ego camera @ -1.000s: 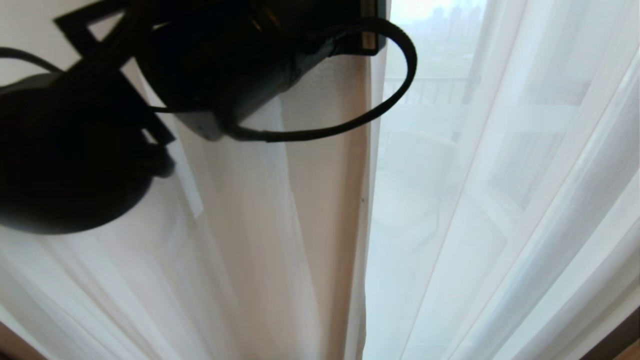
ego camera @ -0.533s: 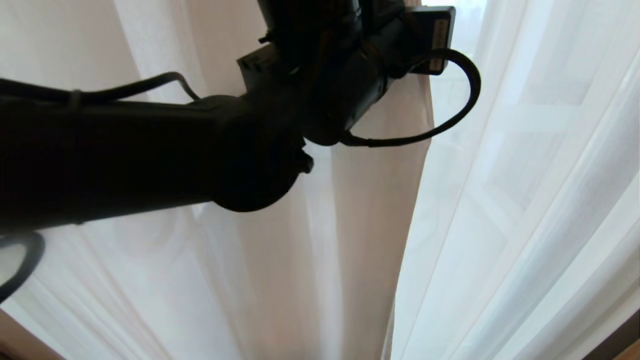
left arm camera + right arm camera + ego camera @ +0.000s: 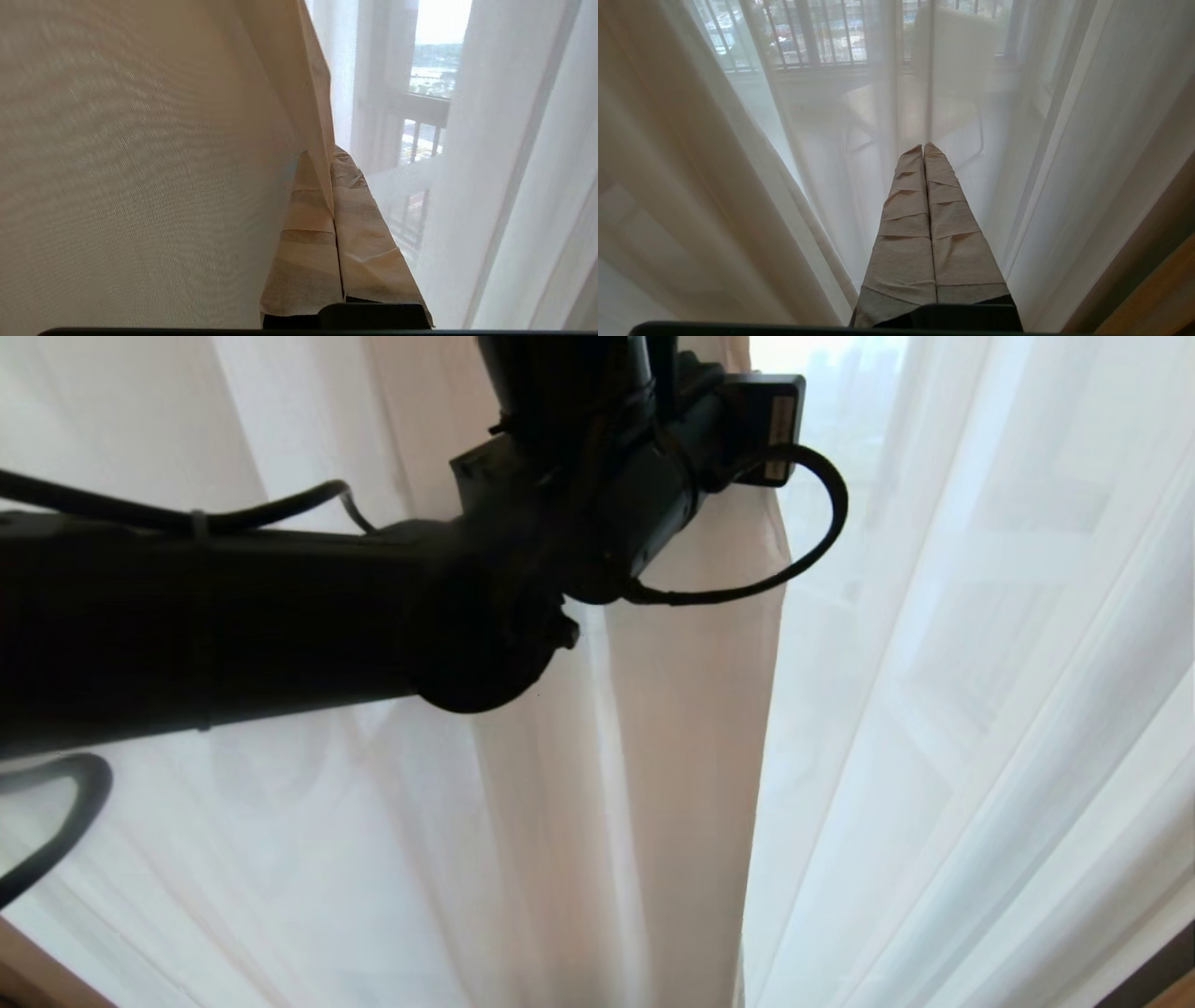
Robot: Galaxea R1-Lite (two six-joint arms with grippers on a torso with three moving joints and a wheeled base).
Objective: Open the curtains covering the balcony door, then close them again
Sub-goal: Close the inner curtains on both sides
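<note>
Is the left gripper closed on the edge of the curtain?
Yes, the left gripper pinches the beige curtain edge between its taped fingers.

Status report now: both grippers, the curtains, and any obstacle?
Left gripper shut on sheer curtain edge, arm raised. Right gripper shut, empty, facing the sheer. Sheer curtains cover the glass. No obstacle seen.

No text can be read. A small label (image 3: 774, 427) sits on the camera block (image 3: 761, 406) at the left arm's wrist, its print too small to make out.
</note>
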